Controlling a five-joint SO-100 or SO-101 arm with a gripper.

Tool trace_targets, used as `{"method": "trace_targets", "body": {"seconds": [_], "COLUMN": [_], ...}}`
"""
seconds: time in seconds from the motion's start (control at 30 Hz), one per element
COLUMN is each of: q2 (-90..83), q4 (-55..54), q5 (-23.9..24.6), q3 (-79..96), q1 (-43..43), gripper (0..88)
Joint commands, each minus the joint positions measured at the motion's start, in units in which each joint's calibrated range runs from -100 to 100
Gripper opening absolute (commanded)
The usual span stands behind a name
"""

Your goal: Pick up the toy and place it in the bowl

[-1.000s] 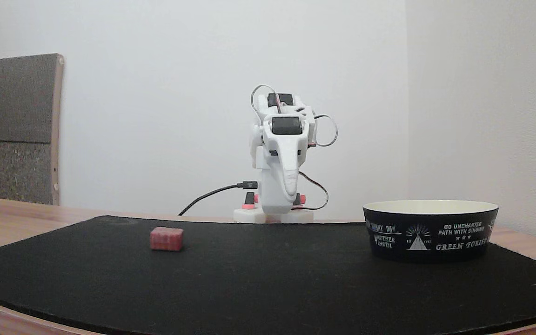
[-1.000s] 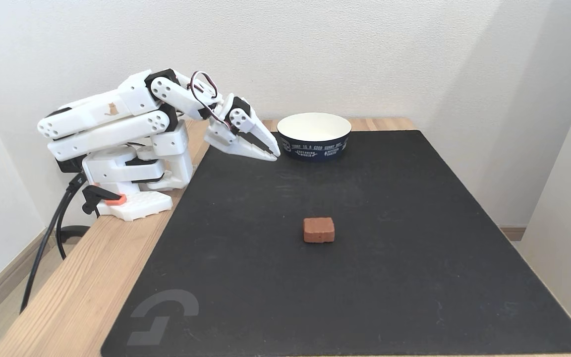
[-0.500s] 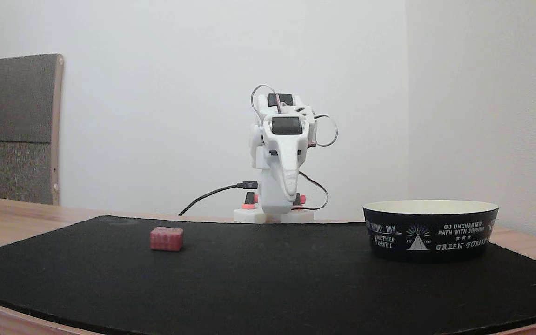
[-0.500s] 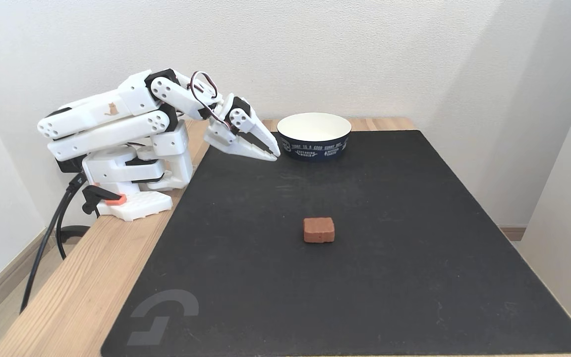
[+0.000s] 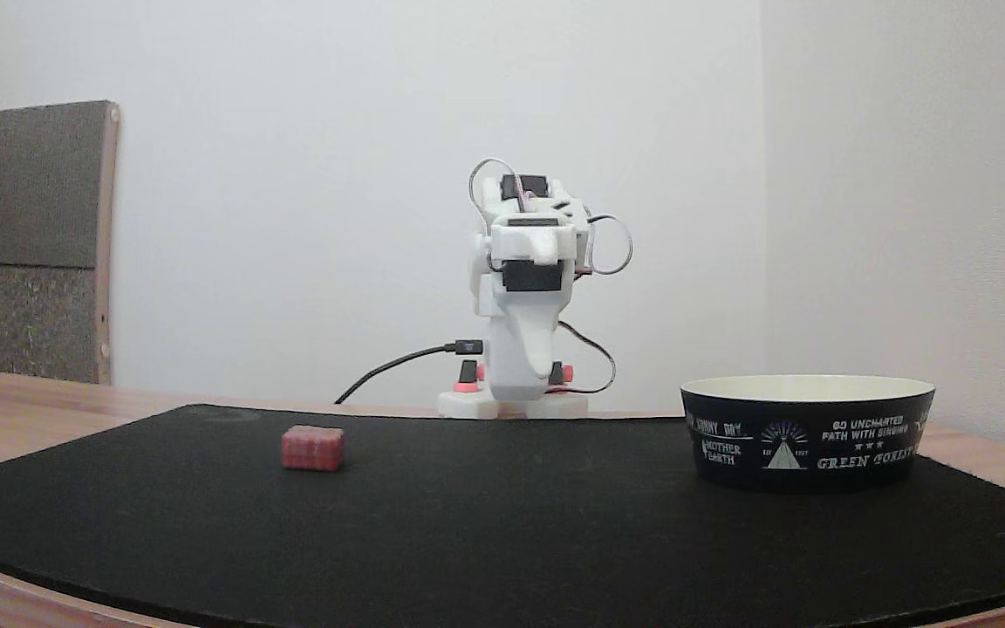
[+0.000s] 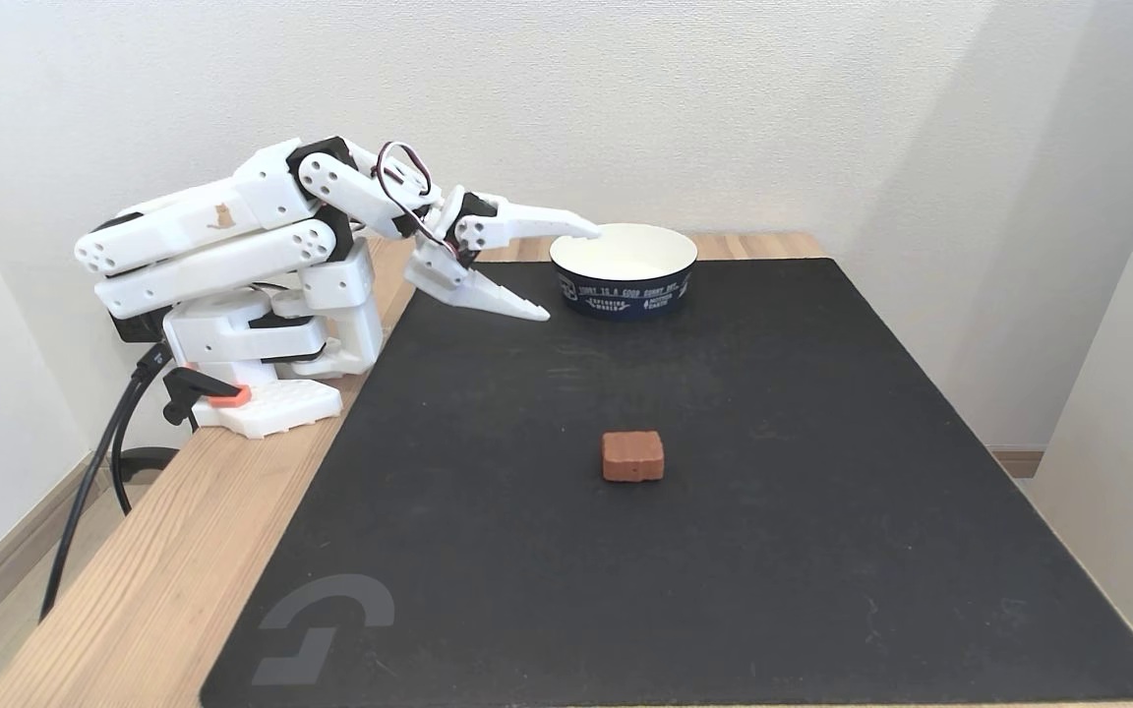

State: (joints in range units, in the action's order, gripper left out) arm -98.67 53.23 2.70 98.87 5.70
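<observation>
Sitting folded at the left edge of the wooden table [image 6: 149, 580] in a fixed view, the white arm [image 6: 222, 241] rests low over its base [image 6: 267, 405], with a black cable [image 6: 85, 492] dropping off the table at about 7 o'clock from that base. Its gripper [image 6: 571, 273] reaches out over the far left corner of the black mat [image 6: 685, 590] with its two fingers spread wide apart and nothing between them: the upper finger [image 6: 552, 218] points toward the bowl's rim at roughly 3 o'clock, while the lower finger [image 6: 488, 295] slopes down toward 4 o'clock, its tip hanging just above the mat. Moving rightward, the toy [image 6: 633, 456], a small red block, lies flat on the mat near its middle, at about 5 o'clock from the gripper and well apart from it. Farther up, the bowl [image 6: 626, 293] stands upright on the mat's far edge, just beside the gripper's upper fingertip, its cream inside bare. In a fixed view taken from low across the table, the toy [image 5: 313, 448] sits on the mat [image 5: 502, 541] at the left, the arm [image 5: 527, 288] faces the camera at the centre, and the bowl [image 5: 806, 436] stands at the right, at 3 o'clock from the toy and well apart from it.
</observation>
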Motion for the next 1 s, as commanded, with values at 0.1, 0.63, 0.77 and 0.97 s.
{"method": "trace_targets", "body": {"seconds": [0.1,0.63,0.77,0.97], "q2": [3.25,77.2,88.87,103.71], "q4": [-0.73,6.13,4.35,2.4], "q5": [-0.15,-23.21,-26.5,-26.24], "q3": [-1.75,-71.15,-83.14,-91.7], "q1": [-1.98,-39.87,-43.72,-41.13], "gripper": [41.1,41.1,41.1,41.1]}}
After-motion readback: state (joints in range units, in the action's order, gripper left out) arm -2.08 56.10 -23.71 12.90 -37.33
